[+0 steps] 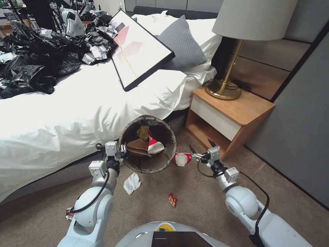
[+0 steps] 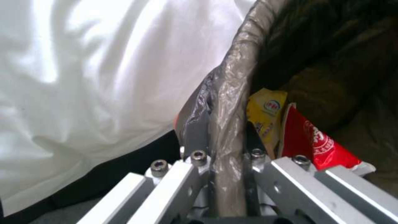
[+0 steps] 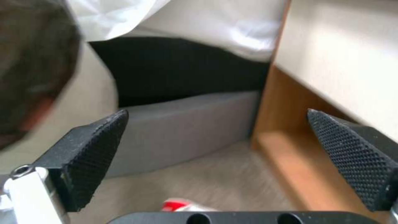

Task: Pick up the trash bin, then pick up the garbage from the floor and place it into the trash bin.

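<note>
Fingers of the left gripper clamp the trash bin by its rim, held off the carpet beside the bed; a brown bag and wrappers lie inside. To the right, the right gripper hangs with fingers spread, just beside a red-and-white wrapper on the floor.

Left wrist view: both fingers pinch the bag-lined rim.

Right wrist view: pads stand wide apart, the wrapper low between them. Judging by this, collecting is underway; next calls for lowering onto that wrapper.
</note>
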### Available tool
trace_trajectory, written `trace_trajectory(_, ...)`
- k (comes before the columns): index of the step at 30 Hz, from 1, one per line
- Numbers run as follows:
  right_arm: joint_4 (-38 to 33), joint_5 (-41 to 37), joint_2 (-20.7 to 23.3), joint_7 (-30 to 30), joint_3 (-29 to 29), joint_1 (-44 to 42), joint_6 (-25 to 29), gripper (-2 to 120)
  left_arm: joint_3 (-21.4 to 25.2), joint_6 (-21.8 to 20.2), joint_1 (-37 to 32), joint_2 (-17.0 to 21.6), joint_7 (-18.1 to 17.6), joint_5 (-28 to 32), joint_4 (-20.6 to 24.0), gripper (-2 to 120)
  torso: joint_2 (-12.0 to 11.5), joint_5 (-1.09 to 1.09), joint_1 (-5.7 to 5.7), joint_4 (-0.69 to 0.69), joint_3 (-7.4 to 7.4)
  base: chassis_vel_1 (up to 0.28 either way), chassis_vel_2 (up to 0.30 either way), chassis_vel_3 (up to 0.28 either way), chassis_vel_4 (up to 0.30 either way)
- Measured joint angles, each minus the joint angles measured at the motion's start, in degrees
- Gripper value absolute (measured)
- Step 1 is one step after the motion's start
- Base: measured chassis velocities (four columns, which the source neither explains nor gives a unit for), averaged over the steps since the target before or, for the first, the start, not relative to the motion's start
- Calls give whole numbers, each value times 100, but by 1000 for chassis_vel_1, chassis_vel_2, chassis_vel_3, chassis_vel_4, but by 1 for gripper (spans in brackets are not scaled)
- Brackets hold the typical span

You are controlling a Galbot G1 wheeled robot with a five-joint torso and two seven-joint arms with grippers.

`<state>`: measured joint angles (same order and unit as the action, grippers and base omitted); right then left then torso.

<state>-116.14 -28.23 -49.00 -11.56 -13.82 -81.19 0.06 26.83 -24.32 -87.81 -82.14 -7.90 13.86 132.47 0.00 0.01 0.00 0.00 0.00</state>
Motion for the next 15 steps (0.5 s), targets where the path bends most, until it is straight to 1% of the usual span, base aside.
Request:
trace_trajectory(1,0,0,0,0,0,0,0,100,0,0,0,0,0,0,0,0,0,0,0,0,0,0,0,0,0)
trace_trajectory(2,-156,-386,148,-166,157,36,-283,100,-6,1,28,-5,15,0,-16,0,0,0,0,0,0,0,0,0,0)
trace_trajectory(3,-246,-640,235,-214,234,59,-443,100,-9,1,44,-7,18,-1,-24,0,0,0,0,0,0,0,0,0,0)
trace_trajectory(4,-246,-640,235,-214,234,59,-443,100,-9,1,44,-7,18,-1,-24,0,0,0,0,0,0,0,0,0,0)
trace_trajectory(7,-434,-1544,570,-431,588,208,-927,100,-19,2,67,-24,39,-10,-47,0,0,0,0,0,0,0,0,0,0)
trace_trajectory(8,-434,-1544,570,-431,588,208,-927,100,-19,2,67,-24,39,-10,-47,0,0,0,0,0,0,0,0,0,0)
trace_trajectory(9,-462,-1831,741,-505,753,306,-1078,100,-22,14,67,-38,51,-28,-68,0,0,0,0,0,0,0,0,0,0)
trace_trajectory(10,-467,-1953,860,-537,854,359,-1135,100,-24,29,65,-49,64,-42,-82,0,0,0,0,1,0,0,0,0,0)
trace_trajectory(11,-467,-1953,860,-537,854,359,-1135,100,-24,29,65,-49,64,-42,-82,0,0,0,0,1,0,0,0,0,0)
trace_trajectory(13,-478,-2171,1113,-537,1075,492,-1266,100,-31,66,57,-78,94,-76,-118,0,0,-1,0,1,0,0,0,0,0)
trace_trajectory(15,-477,-2211,1180,-531,1173,544,-1290,100,-37,78,57,-91,106,-88,-135,0,0,-1,0,0,0,0,0,0,0)
